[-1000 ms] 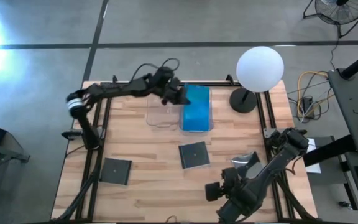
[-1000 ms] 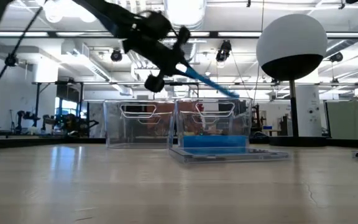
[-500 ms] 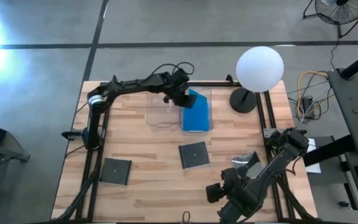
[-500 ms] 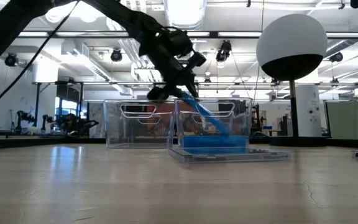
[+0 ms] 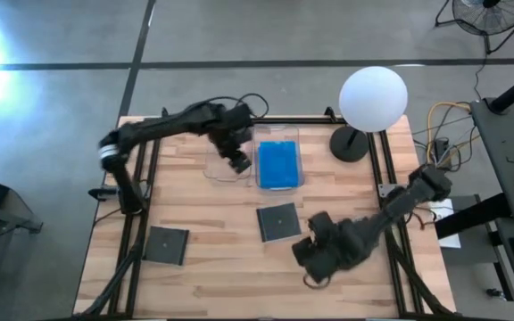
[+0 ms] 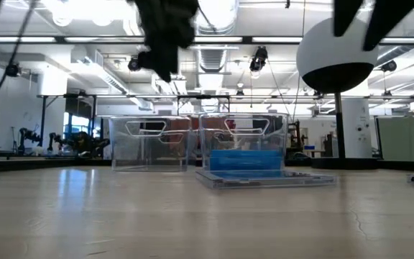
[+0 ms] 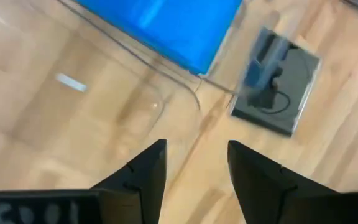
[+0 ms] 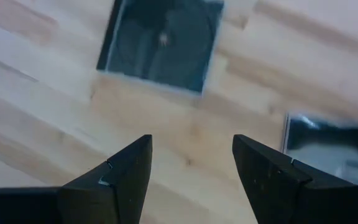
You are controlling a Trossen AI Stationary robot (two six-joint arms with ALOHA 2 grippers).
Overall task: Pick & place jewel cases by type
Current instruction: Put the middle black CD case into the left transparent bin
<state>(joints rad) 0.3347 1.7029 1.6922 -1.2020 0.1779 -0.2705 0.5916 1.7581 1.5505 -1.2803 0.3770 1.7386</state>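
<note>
L jaws (image 5: 238, 161) released, empty, pulled back over clear bin (image 5: 223, 159); blue case (image 5: 277, 163) just dropped flat in bin beside. R jaws (image 5: 315, 257) spread, moved toward dark case (image 5: 279, 222) ahead. Yours next.

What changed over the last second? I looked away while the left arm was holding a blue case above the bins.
The left gripper let go of the blue jewel case, which now lies flat in the right-hand bin, and moved over the empty bin, fingers open. The right gripper swung in toward the centre dark case. Both dark cases on the table stayed put.
</note>
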